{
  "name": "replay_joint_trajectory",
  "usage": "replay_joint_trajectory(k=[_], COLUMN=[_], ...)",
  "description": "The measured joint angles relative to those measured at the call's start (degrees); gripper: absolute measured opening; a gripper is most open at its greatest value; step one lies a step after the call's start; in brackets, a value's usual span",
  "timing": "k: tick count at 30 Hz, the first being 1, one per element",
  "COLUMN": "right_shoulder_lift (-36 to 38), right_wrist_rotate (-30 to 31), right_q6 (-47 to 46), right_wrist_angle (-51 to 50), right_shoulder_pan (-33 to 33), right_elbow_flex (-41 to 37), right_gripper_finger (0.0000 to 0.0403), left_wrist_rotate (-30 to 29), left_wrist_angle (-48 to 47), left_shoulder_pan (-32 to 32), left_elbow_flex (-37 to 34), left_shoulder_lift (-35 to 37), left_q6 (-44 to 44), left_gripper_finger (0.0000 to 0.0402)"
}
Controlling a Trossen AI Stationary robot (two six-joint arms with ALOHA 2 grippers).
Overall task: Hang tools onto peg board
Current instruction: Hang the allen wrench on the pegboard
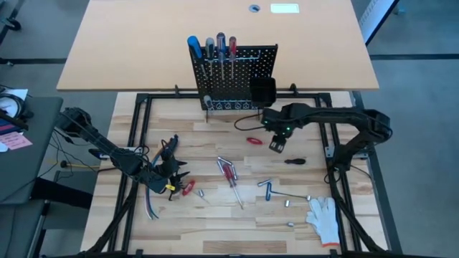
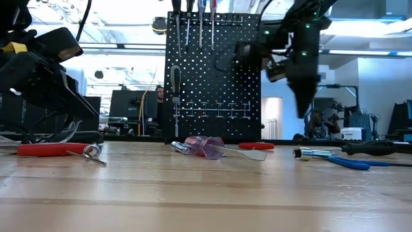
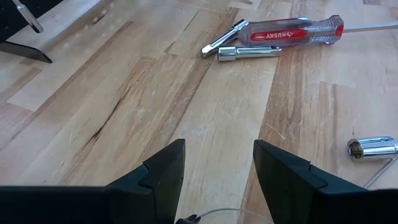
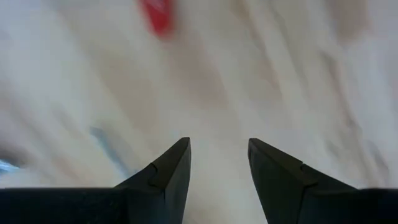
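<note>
The wooden table (image 1: 215,222) carries everything, with a tan tabletop (image 1: 129,50) lying beyond its far edge. At the far middle of the table stands the black peg board (image 1: 240,89), upright; four screwdrivers (image 1: 214,49) with blue, grey and red handles hang in its top row, a small black bin (image 1: 262,91) sits at its right side, and in the low view a grey-handled tool (image 2: 175,80) hangs lower on its left part.

The right arm (image 1: 344,122) reaches in from the right side, and its gripper (image 1: 277,143) hangs above the table just in front of the peg board's right end, near a small red tool (image 1: 254,140) and a black-handled screwdriver (image 1: 295,161). Its jaws stand apart with nothing between them in the right wrist view.

The left arm (image 1: 93,140) lies low along the left side, its gripper (image 1: 172,168) close over the table beside a bundle of coloured cables (image 1: 152,204) and red-handled pliers (image 1: 188,189). Its jaws are spread and empty in the left wrist view.

A white glove (image 1: 324,217) lies at the near right corner. The other tools are scattered on the table in front of the board: a clear red-cored screwdriver (image 3: 292,32) with a chrome socket (image 3: 249,53) touching it, a blue-handled key (image 1: 267,188) and another socket (image 3: 372,148).
</note>
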State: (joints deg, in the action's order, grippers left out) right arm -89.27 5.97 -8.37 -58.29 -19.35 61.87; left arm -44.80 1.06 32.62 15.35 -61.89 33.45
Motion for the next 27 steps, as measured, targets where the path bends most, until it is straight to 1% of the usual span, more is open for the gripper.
replay_joint_trajectory(k=[3, 6, 8, 11, 13, 15, 17, 21, 27], right_shoulder_lift=[0.3, 0.0, -0.1, -0.1, -0.1, 0.0, -0.1, -0.1, -0.1], right_wrist_rotate=[5.0, 5.6, 3.1, -1.7, -3.0, -2.9, -2.2, 4.6, 5.7], right_q6=[-0.2, -0.1, 0.1, 1.8, 3.8, 5.7, 6.5, 6.8, 5.5], right_wrist_angle=[-0.6, 4.8, 10.4, 19.9, 24.7, 30.2, 35.7, 42.8, 48.8], right_shoulder_pan=[-0.9, -2.6, -3.6, -3.9, -2.8, -0.8, 1.3, 4.8, 5.3], right_elbow_flex=[-2.2, -4.9, -7.1, -10.1, -11.5, -13.1, -14.8, -17.1, -19.8], right_gripper_finger=[0.0168, 0.0174, 0.0187, 0.0220, 0.0240, 0.0250, 0.0253, 0.0247, 0.0226], left_wrist_rotate=[0.0, 0.0, 0.0, 0.0, 0.0, 0.0, 0.0, 0.0, 0.0], left_wrist_angle=[0.0, 0.0, 0.0, 0.0, 0.0, 0.0, -0.1, 0.0, 0.0], left_shoulder_pan=[0.0, 0.0, 0.0, 0.0, 0.0, 0.0, 0.0, 0.0, 0.0], left_elbow_flex=[0.0, 0.0, 0.0, 0.0, 0.0, 0.0, 0.0, 0.0, 0.0], left_shoulder_lift=[0.0, 0.0, 0.0, 0.0, 0.0, 0.0, 0.0, 0.0, 0.0], left_q6=[0.0, 0.0, 0.0, 0.0, 0.0, 0.0, 0.0, 0.0, 0.0], left_gripper_finger=[0.0185, 0.0185, 0.0185, 0.0185, 0.0185, 0.0185, 0.0185, 0.0185, 0.0185])
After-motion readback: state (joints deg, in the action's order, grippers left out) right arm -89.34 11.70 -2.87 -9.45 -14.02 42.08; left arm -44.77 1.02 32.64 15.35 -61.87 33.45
